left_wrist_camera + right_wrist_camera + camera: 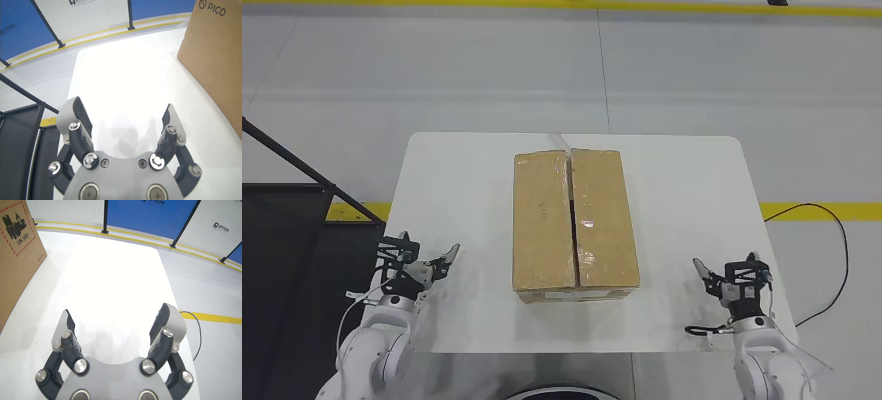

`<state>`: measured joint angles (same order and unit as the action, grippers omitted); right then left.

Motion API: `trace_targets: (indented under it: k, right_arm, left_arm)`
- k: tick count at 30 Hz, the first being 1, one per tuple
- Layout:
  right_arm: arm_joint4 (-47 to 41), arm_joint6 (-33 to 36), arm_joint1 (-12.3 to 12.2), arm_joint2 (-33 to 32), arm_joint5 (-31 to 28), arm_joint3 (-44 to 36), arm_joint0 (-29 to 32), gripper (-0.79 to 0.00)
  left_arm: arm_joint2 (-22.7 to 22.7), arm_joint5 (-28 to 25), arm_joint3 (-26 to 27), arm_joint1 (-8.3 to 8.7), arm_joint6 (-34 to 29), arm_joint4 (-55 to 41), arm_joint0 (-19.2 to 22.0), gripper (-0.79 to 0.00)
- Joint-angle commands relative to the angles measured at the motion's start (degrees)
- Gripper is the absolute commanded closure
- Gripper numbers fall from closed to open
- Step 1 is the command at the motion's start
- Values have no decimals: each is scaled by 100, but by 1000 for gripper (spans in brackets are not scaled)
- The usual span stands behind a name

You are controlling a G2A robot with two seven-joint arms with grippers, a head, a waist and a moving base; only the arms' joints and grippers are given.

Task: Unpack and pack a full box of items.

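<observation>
You have the closed box (575, 222) mid-frame on the white surface (682, 190). Grey floor (442, 70) with yellow lines (822, 210) lies around it. Left gripper (122, 108), lower left, and right gripper (115, 308), lower right, are both spread.

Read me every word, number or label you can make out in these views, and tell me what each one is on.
"PICO": side of the cardboard box, left wrist view.
"UN 3481": red-bordered hazard label on the box, right wrist view.
"Made in China": box edge beside that label.
"JOYSON": white wall panel behind the table; the small line beneath it is too small to read.
</observation>
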<state>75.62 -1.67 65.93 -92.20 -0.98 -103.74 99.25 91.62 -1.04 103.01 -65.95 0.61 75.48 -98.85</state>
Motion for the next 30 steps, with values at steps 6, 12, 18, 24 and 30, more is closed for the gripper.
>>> trace_targets:
  k: [6,12,18,24,30]
  right_arm:
    - [178,-894,-6,-193,-325,-550,439,-785]
    - [575,-1702,-32,-365,-838,-1134,936,-785]
    - [577,-1741,-30,-395,-829,-1200,1000,-785]
    - [577,-1741,-30,-395,-829,-1200,1000,-785]
    - [976,-2003,-38,-288,-1046,-1226,924,-785]
  left_arm:
    - [120,-629,98,-6,444,-512,-84,-785]
    - [166,-1248,206,-3,943,-734,-253,-785]
    - [251,-1599,107,12,1124,-756,-299,-785]
    - [251,-1599,107,12,1124,-756,-299,-785]
    - [-44,-1850,31,4,913,-610,-176,-785]
